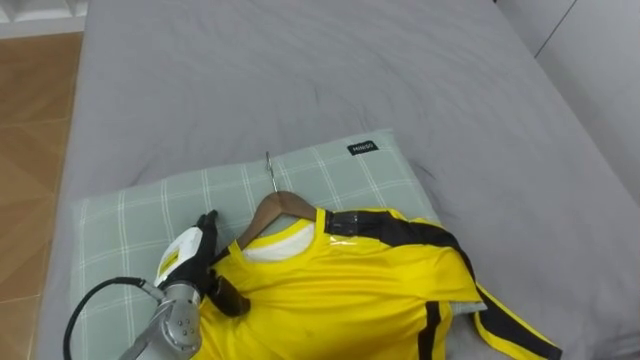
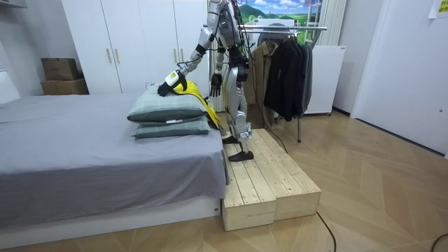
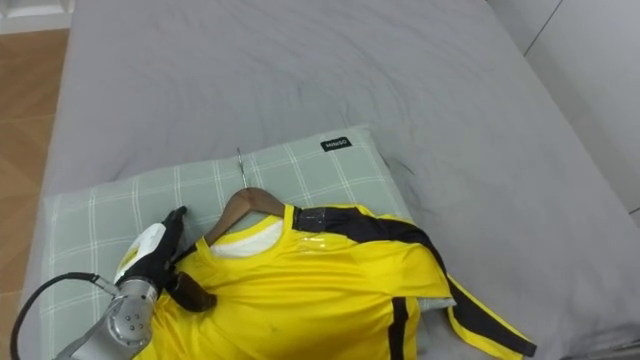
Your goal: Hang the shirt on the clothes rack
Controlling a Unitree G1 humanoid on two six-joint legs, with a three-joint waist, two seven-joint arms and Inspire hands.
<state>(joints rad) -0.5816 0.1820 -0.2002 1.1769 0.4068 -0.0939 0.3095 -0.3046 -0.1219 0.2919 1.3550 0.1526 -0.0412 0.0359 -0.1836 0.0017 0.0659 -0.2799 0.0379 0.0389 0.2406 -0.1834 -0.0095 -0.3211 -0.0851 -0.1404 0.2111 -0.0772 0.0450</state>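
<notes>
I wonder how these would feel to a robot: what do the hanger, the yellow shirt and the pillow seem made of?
Hanger: seemingly varnished wood, brown and smooth, with a thin metal hook. Yellow shirt: probably synthetic sports fabric, slightly shiny, black trim. Pillow: matte woven cloth, pale green checks.

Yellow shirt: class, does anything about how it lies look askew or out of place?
Yes. The yellow shirt, on its wooden hanger, lies across the green pillow rather than on the clothes rack, and one sleeve trails off onto the bed.
</notes>
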